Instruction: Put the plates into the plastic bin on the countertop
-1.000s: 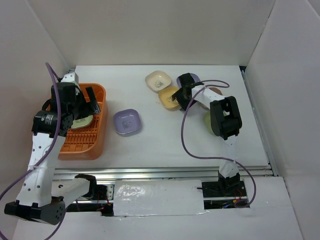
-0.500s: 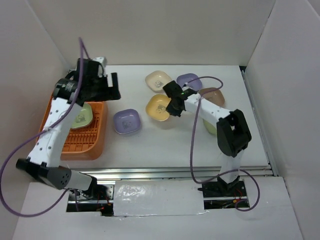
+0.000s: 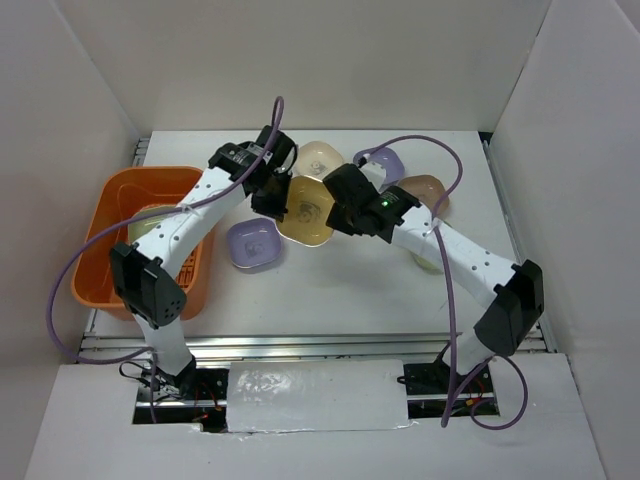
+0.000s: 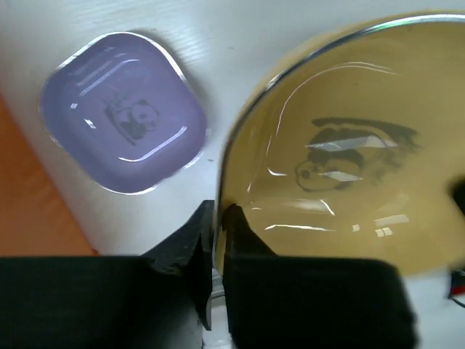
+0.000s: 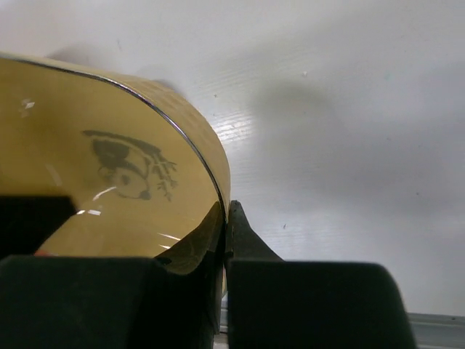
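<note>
A yellow plate [image 3: 305, 210] with a dark panda print hangs over the middle of the countertop [image 3: 330, 290], held from both sides. My left gripper [image 3: 277, 199] is shut on its left rim, and the left wrist view shows the jaws [image 4: 218, 215] pinching the yellow plate [image 4: 341, 189]. My right gripper [image 3: 337, 217] is shut on the opposite rim, fingers [image 5: 243, 236] clamped on the yellow plate [image 5: 109, 182]. A lavender plate [image 3: 253, 243] lies just below on the counter. The orange plastic bin [image 3: 105, 195] stands at the left with a green plate [image 3: 152, 221] inside.
More plates lie at the back: cream [image 3: 318, 157], lavender [image 3: 386, 164], brown [image 3: 425, 191], and a pale green one [image 3: 430, 261] partly under the right arm. The lavender plate [image 4: 123, 120] sits beside the bin's orange edge [image 4: 29, 211]. White panels wall the counter.
The left arm swung from the bin's far end to the middle, and its gripper shut on the yellow plate's rim. The right arm carried that plate leftward off the counter.
</note>
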